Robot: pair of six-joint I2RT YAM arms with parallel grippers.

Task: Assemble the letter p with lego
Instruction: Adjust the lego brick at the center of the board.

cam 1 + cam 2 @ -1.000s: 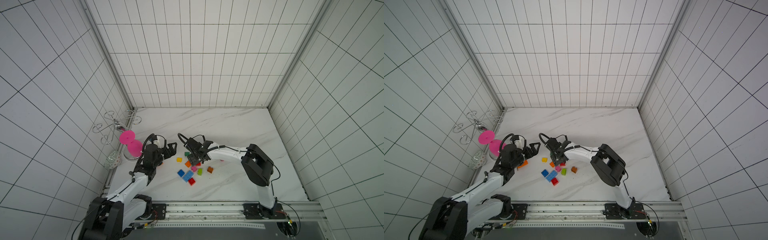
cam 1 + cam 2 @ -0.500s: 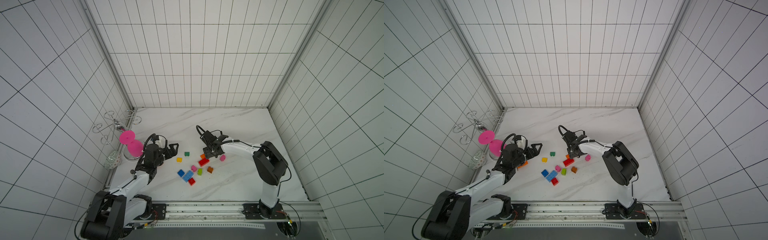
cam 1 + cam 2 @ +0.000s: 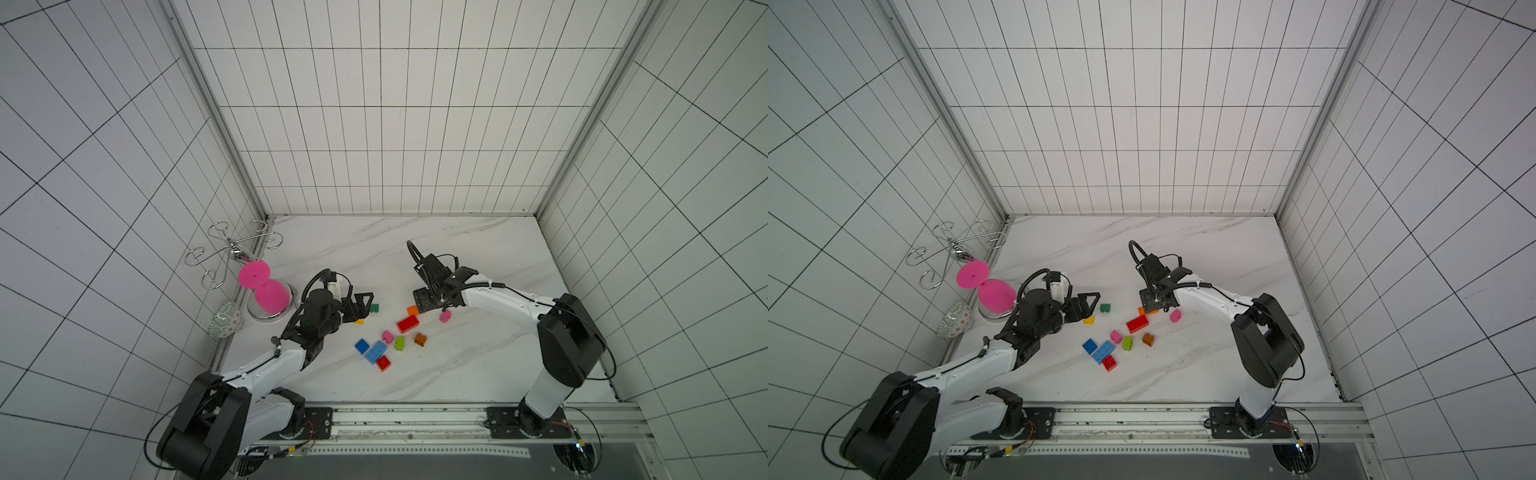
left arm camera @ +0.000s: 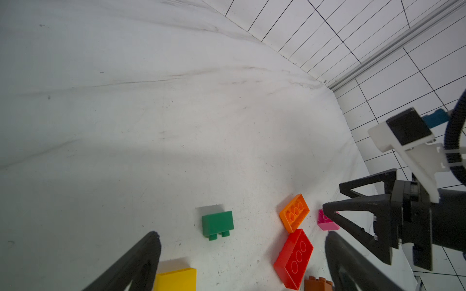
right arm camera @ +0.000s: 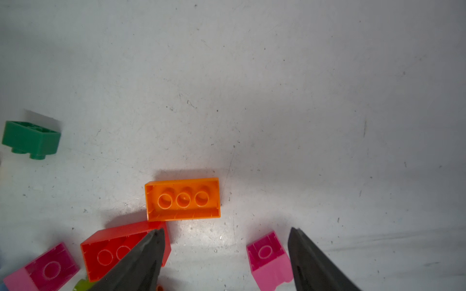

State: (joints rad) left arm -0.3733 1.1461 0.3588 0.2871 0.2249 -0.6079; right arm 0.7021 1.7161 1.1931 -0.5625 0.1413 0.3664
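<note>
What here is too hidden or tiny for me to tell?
Orange brick: both top views, partly under the right gripper.
Yellow brick: left wrist view, cut off by the edge.
Brown brick: same view, likewise cut off.
Lime brick: right wrist view, only a sliver at the edge.

**Two white-and-black arms on a grey rail**

The left arm (image 3: 266, 365) and right arm (image 3: 498, 301) have white links and bulky black joints. Each is mounted on a black plate on a grey metal rail (image 3: 415, 419). Thin black cables run along the links, and a thicker ribbed hose (image 3: 413, 253) loops at each wrist. The left gripper (image 3: 365, 307) and right gripper (image 4: 332, 197) are black, with hollow triangular jaws. A white bracket (image 4: 413, 161) on the right wrist carries a black camera block (image 4: 407, 128).
</note>
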